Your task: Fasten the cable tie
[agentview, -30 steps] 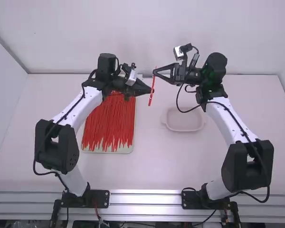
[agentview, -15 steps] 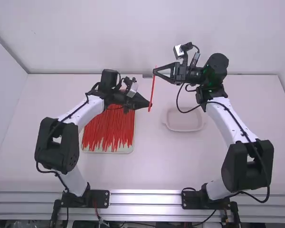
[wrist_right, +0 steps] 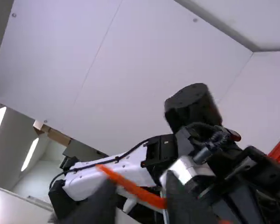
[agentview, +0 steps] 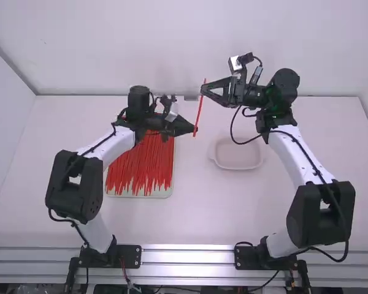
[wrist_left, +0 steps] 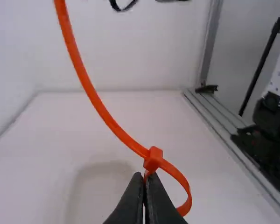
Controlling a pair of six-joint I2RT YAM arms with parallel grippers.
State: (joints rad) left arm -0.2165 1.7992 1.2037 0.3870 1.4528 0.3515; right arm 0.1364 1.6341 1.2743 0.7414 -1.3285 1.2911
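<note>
A red cable tie (agentview: 199,113) hangs nearly upright above the table between the two arms. My left gripper (agentview: 189,128) is shut on its lower end. In the left wrist view the fingertips (wrist_left: 143,179) pinch just below the tie's head (wrist_left: 153,157), where a small loop (wrist_left: 183,196) curls off to one side and the long tail (wrist_left: 91,93) runs up and away. My right gripper (agentview: 203,90) is opening around the tail's top end, and in the right wrist view the tie (wrist_right: 130,186) passes between its blurred fingers (wrist_right: 177,198).
A pile of red cable ties (agentview: 142,162) lies on a flat board left of centre, under the left arm. A shallow white tray (agentview: 236,154) sits right of centre below the right gripper. The back wall stands close behind both grippers.
The tail now runs straight. The right gripper shifted slightly right with the tail's top. The left gripper moved down.
</note>
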